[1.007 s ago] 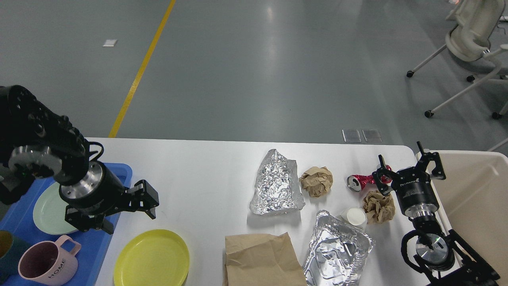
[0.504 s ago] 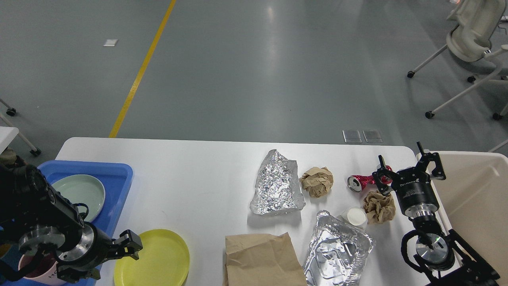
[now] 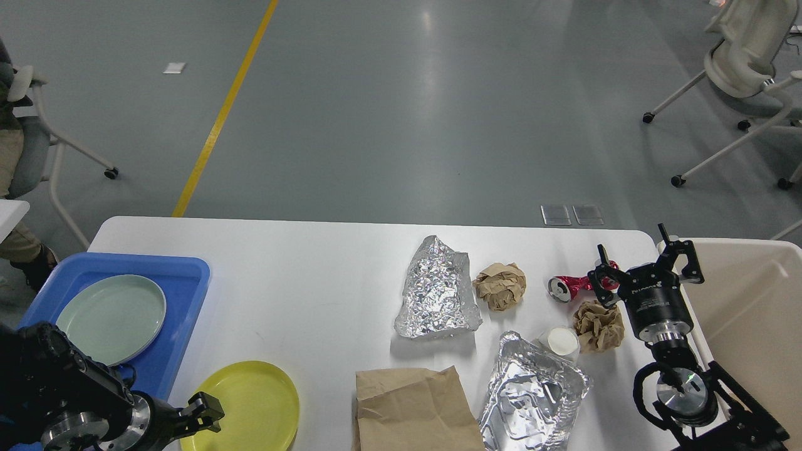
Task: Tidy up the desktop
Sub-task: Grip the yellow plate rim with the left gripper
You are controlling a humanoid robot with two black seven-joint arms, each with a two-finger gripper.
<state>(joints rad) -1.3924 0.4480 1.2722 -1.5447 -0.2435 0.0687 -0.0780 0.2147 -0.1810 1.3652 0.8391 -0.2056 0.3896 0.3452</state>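
The white desktop (image 3: pixel 301 282) holds trash on its right half: a crumpled foil sheet (image 3: pixel 437 291), two brown paper balls (image 3: pixel 499 285) (image 3: pixel 598 326), a crushed red can (image 3: pixel 567 287), a white cup (image 3: pixel 559 341), a foil tray (image 3: pixel 532 394) and a brown paper bag (image 3: pixel 413 410). A yellow plate (image 3: pixel 244 407) lies at the front left. My right gripper (image 3: pixel 642 263) is open and empty, its left finger beside the red can. My left gripper (image 3: pixel 194 423) sits low at the bottom left edge beside the yellow plate, one finger showing, spread as if open.
A blue tray (image 3: pixel 182 275) at the left holds a pale green plate (image 3: pixel 111 318). A beige bin (image 3: pixel 752 300) stands off the table's right end. Office chairs stand on the floor at the far right (image 3: pixel 745 56) and the far left (image 3: pixel 37 138).
My left arm has dropped from above the blue tray down to the bottom left corner, uncovering the tray and green plate. The right arm and the trash have not moved.
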